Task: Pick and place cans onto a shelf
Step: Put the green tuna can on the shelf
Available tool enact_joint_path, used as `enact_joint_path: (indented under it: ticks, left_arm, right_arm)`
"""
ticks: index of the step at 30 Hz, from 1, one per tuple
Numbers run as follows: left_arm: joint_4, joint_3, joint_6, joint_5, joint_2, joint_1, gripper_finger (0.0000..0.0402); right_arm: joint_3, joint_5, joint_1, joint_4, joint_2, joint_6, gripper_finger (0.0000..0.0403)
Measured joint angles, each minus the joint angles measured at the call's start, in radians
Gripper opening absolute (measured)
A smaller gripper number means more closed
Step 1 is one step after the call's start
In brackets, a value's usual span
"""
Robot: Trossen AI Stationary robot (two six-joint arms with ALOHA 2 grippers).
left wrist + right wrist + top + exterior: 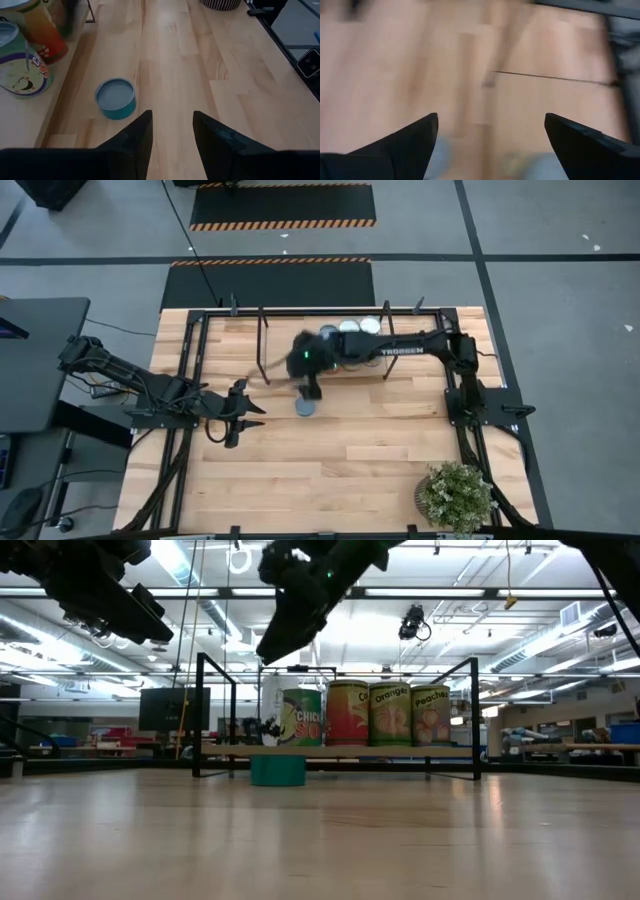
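A short teal can point(305, 407) with a bluish-grey top stands on its base on the tabletop, just in front of the shelf point(440, 751). It also shows in the low view point(277, 770) and the left wrist view point(115, 97). Several taller labelled cans point(390, 713) stand in a row on the shelf board. My right gripper point(311, 388) hangs open above the teal can, slanting down, clear of it point(280, 640). My left gripper point(237, 416) waits open near the table's left side, pointing toward the teal can, with nothing between its fingers point(172, 135).
A potted plant point(455, 495) stands at the table's near right corner. Thin black upright posts point(200, 715) frame the shelf. Bare wooden tabletop point(340, 460) stretches across the near half between the arms.
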State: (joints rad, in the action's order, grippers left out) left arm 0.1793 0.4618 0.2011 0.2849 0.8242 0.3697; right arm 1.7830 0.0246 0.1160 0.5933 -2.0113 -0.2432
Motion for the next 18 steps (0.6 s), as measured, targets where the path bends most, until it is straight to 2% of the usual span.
enact_joint_path:
  ticks: [3, 9, 18]
  left_arm:
    - [0.002, 0.000, 0.008, 0.000, 0.000, 0.000, 0.0146]
    - [-0.002, 0.000, 0.021, 0.000, 0.000, 0.000, 0.0146]
    - [-0.005, 0.000, 0.024, 0.000, 0.000, 0.000, 0.0146]
  right_arm:
    - [-0.041, 0.014, -0.058, -0.009, -0.004, -0.028, 0.0374]
    - [-0.118, -0.047, -0.143, -0.077, -0.048, -0.042, 0.0374]
    - [-0.057, -0.084, -0.155, -0.047, -0.156, -0.021, 0.0378]
